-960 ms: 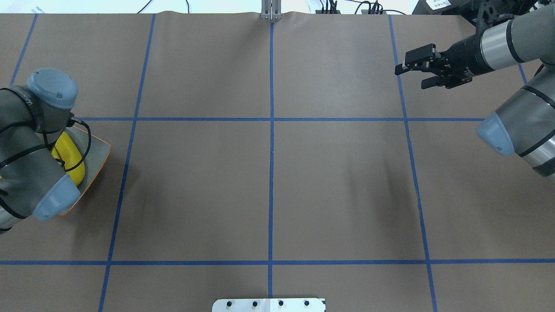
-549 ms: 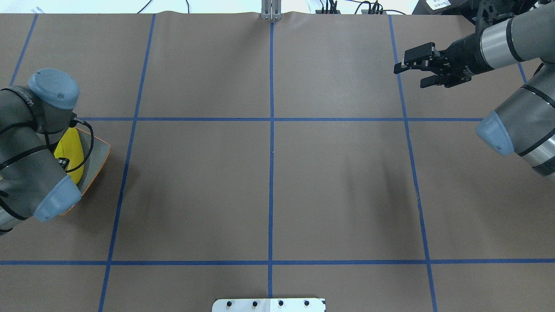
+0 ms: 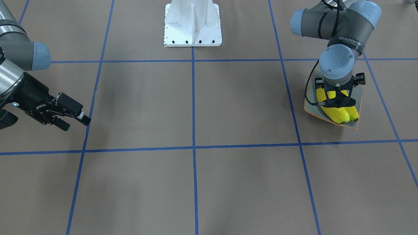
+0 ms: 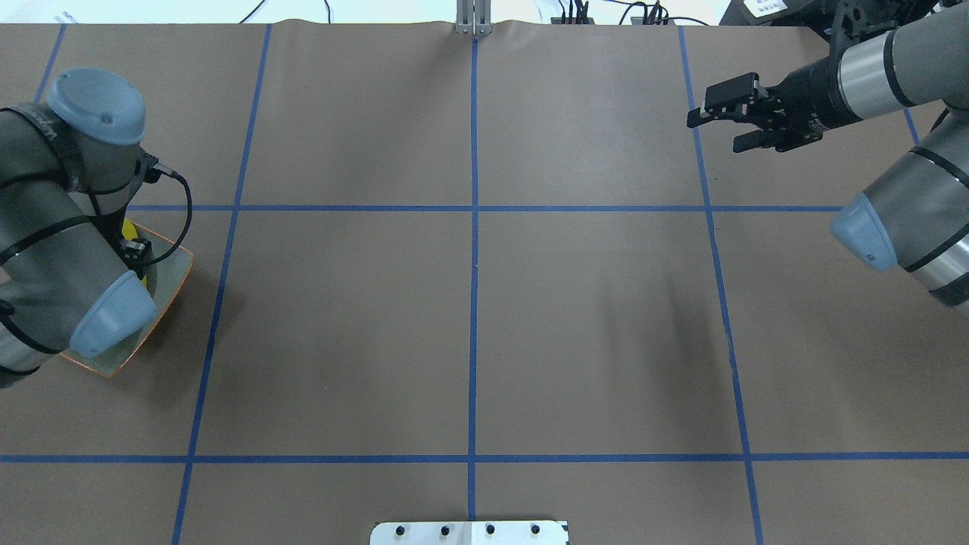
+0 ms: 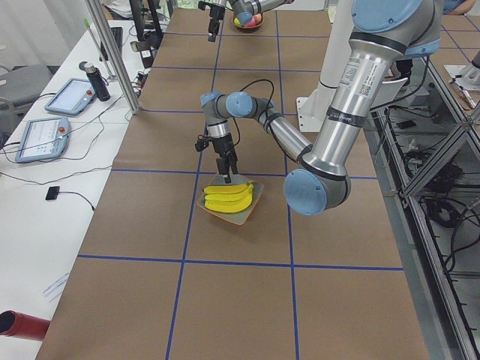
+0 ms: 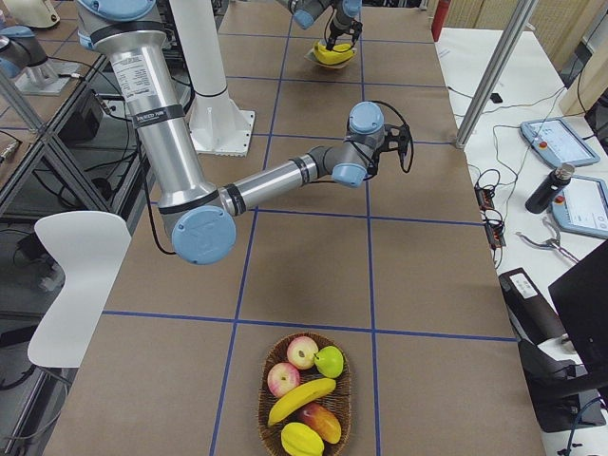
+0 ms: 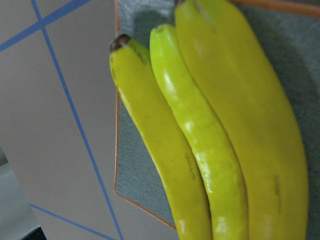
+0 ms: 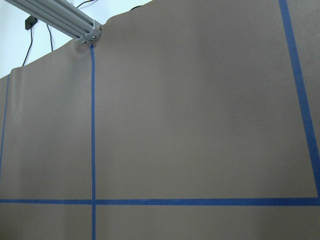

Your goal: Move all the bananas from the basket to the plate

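My left claw point(image 3: 337, 101) hangs over three bananas point(image 3: 339, 114) on the plate point(image 3: 358, 97), and it is open and empty, while my right claw point(image 4: 713, 133) is spread.

Overhead camera sits behind the robot, looking forward and down over the whole counter point(image 4: 590, 303); front camera faces back at it, steeply down, sides flipped; both share the plate point(image 4: 168, 274); the two end cameras look along the counter from opposite ends, the right-end one with the basket point(image 6: 347, 404) close below it; left wrist camera is tight on the bananas point(image 7: 200, 145); right wrist camera looks across the blue tape lines point(image 8: 93, 125).
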`<action>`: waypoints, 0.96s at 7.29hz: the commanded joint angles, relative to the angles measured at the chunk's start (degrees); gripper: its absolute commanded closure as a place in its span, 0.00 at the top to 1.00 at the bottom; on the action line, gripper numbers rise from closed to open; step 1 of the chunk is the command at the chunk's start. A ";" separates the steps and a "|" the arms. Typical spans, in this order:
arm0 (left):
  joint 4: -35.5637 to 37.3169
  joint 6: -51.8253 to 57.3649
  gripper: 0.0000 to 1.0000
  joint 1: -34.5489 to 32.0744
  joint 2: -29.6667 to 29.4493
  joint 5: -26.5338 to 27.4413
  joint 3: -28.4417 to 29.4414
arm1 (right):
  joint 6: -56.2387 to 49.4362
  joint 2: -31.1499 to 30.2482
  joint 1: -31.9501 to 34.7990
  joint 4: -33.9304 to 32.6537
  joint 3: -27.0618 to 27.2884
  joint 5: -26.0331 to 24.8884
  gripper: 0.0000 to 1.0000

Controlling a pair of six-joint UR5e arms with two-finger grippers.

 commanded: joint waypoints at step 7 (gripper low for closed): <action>-14.56 -12.56 1.00 0.49 -8.14 -12.78 -2.26 | -45.39 -28.86 26.16 -0.88 -5.51 0.33 1.00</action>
